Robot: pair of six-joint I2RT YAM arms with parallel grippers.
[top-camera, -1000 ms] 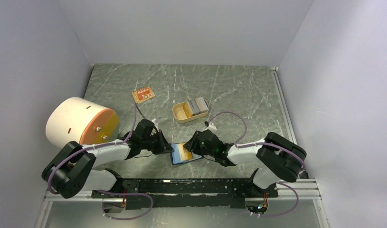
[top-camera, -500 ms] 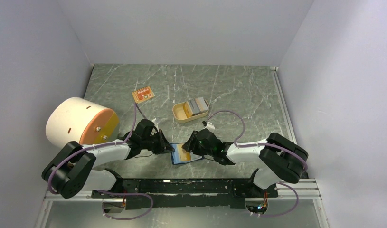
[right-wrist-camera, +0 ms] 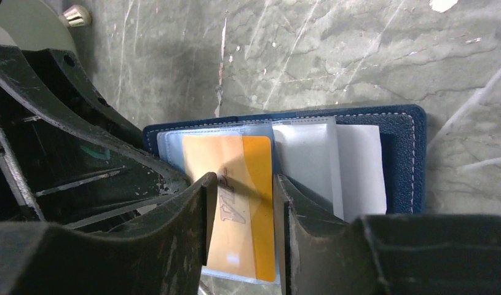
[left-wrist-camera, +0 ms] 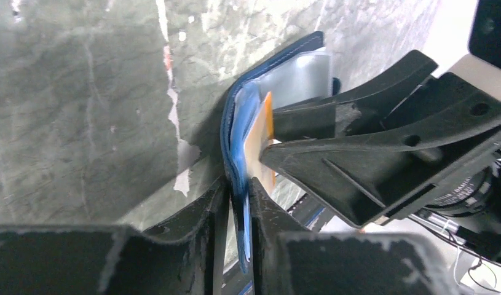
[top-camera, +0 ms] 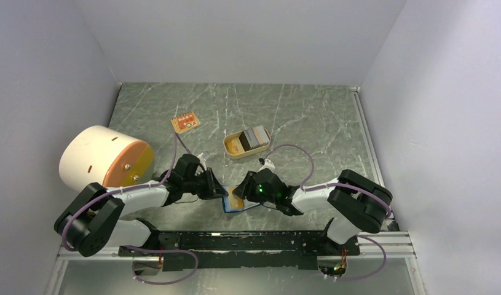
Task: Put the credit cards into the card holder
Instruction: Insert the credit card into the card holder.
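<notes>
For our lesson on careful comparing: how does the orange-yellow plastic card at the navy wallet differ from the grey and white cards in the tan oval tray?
Colour: the orange-yellow plastic card is bright, the grey and white card stack pale. Place: the orange card lies in the open navy card holder under the right gripper; the stack sits in the tan oval tray. Number: one card against several. Both are thin rectangles.

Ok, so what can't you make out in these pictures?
Top view: wallet mostly covered by left pincer and right pincer.
Top view: cards in the tray too small to count.
Right wrist view: orange card lettering, partly under the right pincer.
Left wrist view: wallet slots, seen edge-on.
</notes>
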